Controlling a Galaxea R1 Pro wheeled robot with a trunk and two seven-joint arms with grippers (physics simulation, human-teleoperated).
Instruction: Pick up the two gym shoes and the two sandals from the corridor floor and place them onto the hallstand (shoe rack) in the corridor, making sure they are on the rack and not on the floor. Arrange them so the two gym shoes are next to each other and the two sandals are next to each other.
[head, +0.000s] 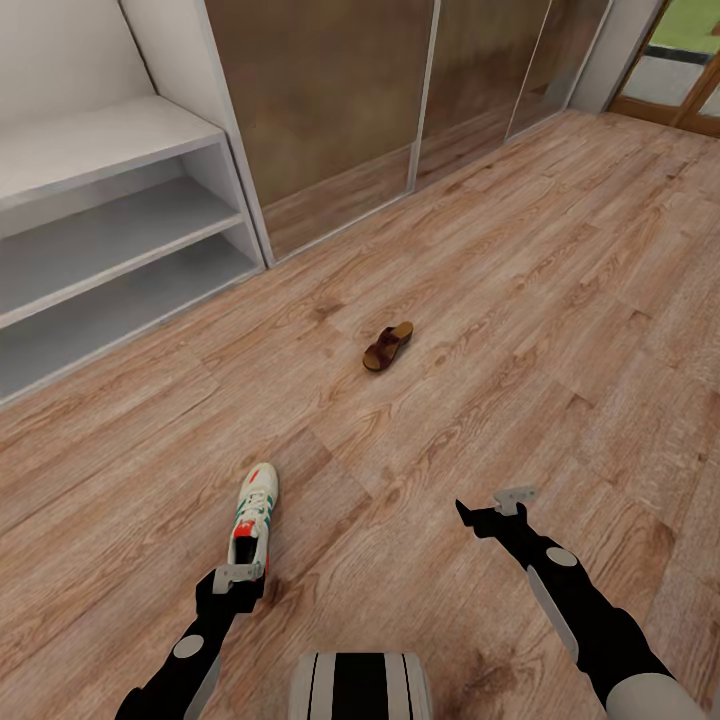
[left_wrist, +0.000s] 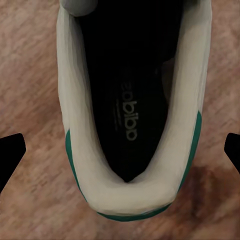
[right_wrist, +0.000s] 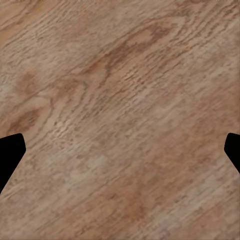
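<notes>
The corridor floor (head: 520, 300) stretches before the hallstand (head: 110, 240). One gym shoe (head: 256, 512) lies there, heel under the left tool (head: 238, 575), whose fingers (left_wrist: 11, 152) spread wide astride it, released. The right tool (head: 500, 508) hangs released over bare planks. A sandal (head: 388, 346) lies farther off.
</notes>
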